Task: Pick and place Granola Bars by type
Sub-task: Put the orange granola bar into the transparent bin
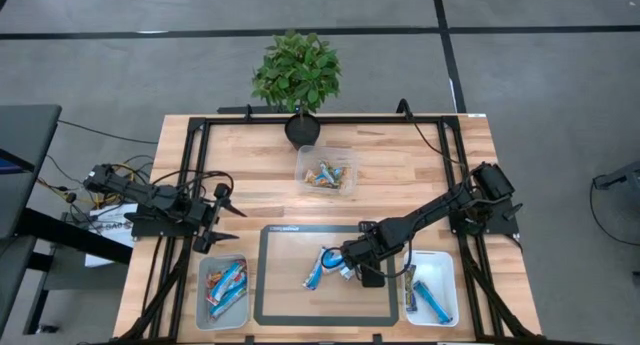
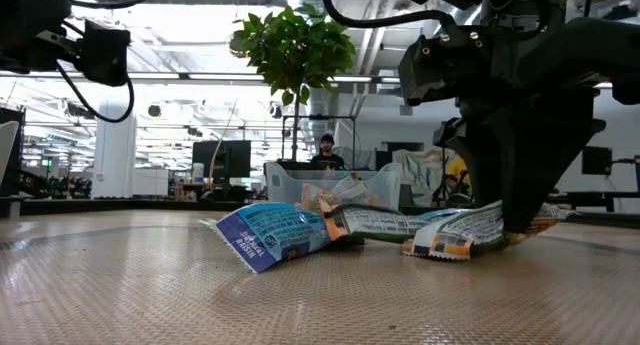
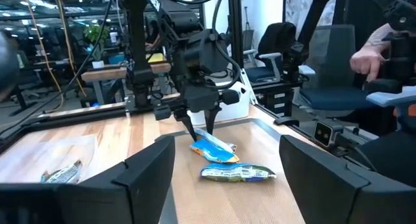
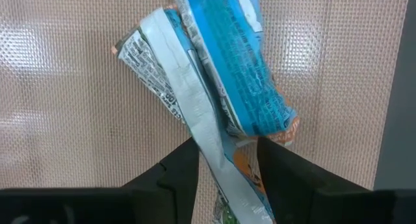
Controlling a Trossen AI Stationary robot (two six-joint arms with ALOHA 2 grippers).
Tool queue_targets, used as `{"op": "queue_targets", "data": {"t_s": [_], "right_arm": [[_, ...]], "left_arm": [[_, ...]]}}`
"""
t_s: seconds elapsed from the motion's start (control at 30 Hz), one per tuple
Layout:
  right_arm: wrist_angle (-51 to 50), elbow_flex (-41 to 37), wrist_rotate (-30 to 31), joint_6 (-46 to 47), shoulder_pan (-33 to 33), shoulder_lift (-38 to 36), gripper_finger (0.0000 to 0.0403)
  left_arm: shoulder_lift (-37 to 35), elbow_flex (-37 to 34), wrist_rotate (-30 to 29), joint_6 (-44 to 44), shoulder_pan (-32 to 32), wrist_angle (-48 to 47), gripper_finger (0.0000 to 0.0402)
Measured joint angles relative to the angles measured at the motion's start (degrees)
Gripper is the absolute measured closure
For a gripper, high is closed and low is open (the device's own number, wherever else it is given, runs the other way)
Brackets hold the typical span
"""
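At the lower centre of the high view, the right pincer (image 1: 347, 268) is down on the dark mat (image 1: 275, 295), its fingers closing around the end of a blue granola bar (image 4: 244, 68) lying across a second bar (image 4: 170, 100). The left pincer (image 1: 228, 218) hovers with fingers apart over the worktop (image 1: 400, 175) at centre left. More bars fill the left bin (image 1: 205, 310), the right bin (image 1: 448, 285) and the clear bin (image 1: 303, 167) at upper centre.

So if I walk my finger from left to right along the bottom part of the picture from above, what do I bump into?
Left bin holding granola bars → bare mat → bars on the mat → right tool down on them → right bin holding a blue bar.
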Motion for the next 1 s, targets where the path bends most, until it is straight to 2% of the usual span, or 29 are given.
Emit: {"op": "queue_targets", "data": {"t_s": [0.57,1.0], "right_arm": [[0.19,0.00,0.28,-0.51,-0.04,0.00,0.0280],[0.64,0.00,1.40,-2.93,-1.11,0.00,0.0363]], "left_arm": [[0.01,-0.09,0.27,0.36,0.00,-0.05,0.0132],[0.01,-0.11,0.30,0.02,0.00,-0.08,0.0132]]}}
